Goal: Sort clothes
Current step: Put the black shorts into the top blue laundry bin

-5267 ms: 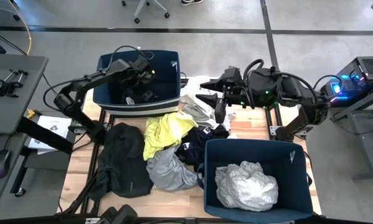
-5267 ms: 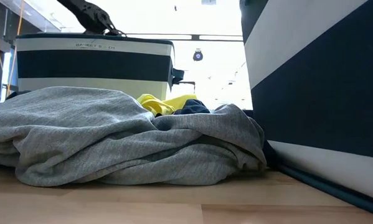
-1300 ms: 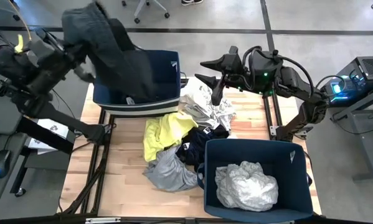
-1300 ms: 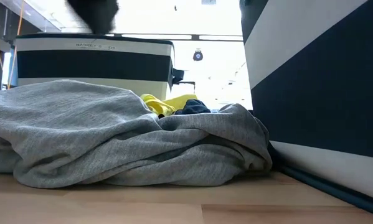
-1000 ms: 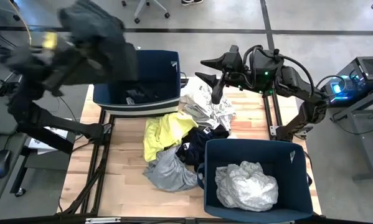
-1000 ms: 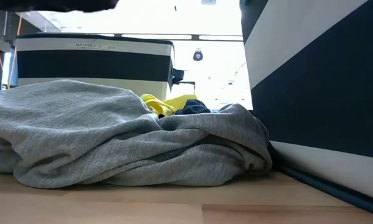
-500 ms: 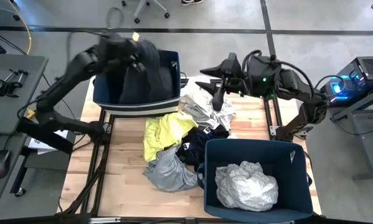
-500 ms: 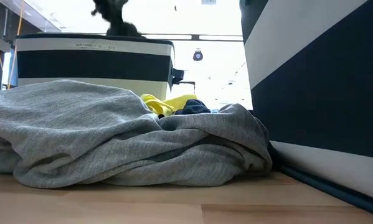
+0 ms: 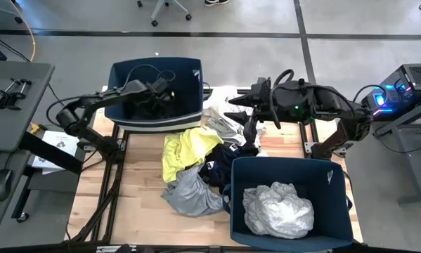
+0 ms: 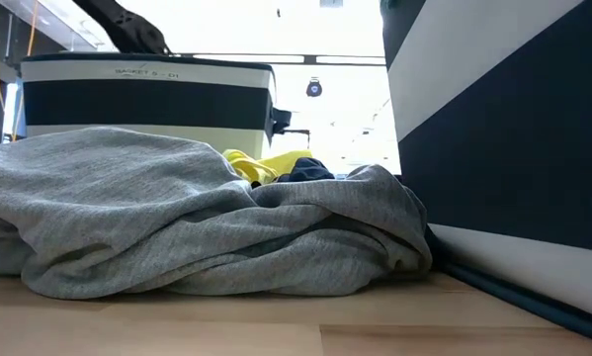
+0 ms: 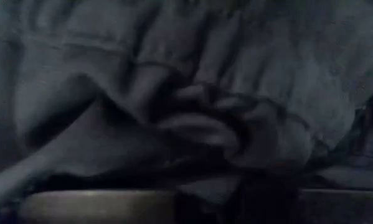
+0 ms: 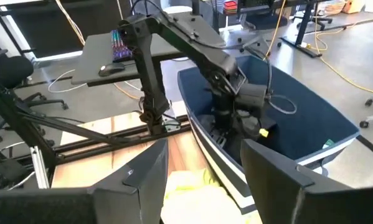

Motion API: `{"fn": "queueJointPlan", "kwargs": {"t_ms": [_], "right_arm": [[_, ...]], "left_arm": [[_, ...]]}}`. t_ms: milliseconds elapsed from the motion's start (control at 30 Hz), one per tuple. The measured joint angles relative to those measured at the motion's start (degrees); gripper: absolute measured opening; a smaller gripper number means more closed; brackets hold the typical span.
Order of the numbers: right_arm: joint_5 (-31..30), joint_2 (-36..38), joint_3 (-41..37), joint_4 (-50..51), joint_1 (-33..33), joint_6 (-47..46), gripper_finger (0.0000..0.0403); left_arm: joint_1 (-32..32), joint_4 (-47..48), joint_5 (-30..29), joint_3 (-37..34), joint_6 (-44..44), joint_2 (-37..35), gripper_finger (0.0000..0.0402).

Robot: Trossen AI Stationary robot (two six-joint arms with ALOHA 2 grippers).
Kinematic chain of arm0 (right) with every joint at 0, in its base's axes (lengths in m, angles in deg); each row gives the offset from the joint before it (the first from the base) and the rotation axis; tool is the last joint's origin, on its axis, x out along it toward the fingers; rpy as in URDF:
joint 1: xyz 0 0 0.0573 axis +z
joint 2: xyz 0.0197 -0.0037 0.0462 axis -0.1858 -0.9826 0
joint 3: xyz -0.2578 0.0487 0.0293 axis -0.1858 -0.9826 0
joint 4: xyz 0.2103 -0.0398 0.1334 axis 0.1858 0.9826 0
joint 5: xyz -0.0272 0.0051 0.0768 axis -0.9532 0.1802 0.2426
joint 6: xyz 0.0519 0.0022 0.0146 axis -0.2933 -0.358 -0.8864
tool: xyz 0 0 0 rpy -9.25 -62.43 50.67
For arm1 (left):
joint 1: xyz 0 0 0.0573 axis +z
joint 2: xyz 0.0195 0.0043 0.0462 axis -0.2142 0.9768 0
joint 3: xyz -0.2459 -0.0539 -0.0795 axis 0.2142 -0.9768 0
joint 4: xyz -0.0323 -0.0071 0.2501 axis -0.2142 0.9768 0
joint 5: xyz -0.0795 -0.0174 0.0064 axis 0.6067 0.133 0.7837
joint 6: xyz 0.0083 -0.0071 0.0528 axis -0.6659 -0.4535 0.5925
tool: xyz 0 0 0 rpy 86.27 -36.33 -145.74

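My left gripper (image 9: 161, 95) is down inside the far-left navy bin (image 9: 192, 70), amid a black garment (image 11: 174, 93) that fills the left wrist view. My right gripper (image 9: 237, 114) is open and empty, hovering over the white garment with grey print (image 9: 224, 123). The right wrist view also shows the right gripper (image 12: 205, 186) open. A yellow garment (image 9: 185, 149), a dark navy one (image 9: 224, 160) and a grey one (image 9: 192, 193) lie heaped on the table's middle. The grey garment (image 10: 177, 218) fills the low view.
A second navy bin (image 9: 337, 183) stands at the near right, with a white-and-grey garment (image 9: 277, 209) inside. Its wall (image 10: 503, 148) blocks the right of the low view. Bare wooden table (image 9: 136, 183) lies at the near left.
My left arm has carried the black garment from the table's left side into the far-left bin, where the garment now lies. My right gripper, still open, has stayed over the white printed garment.
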Motion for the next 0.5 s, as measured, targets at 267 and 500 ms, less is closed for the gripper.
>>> {"fn": "queueJointPlan", "kwargs": {"t_ms": [267, 500], "right_arm": [[-1.31, -0.01, 0.0, 1.35, -0.53, -0.66, 0.019], [-4.21, -1.24, 0.02, 5.6, -3.57, -2.04, 0.019]], "left_arm": [[2.95, 6.37, 6.84, 6.13, -2.69, 0.03, 0.0171], [2.61, 21.26, 7.16, 25.57, -4.13, -3.27, 0.0229]]}}
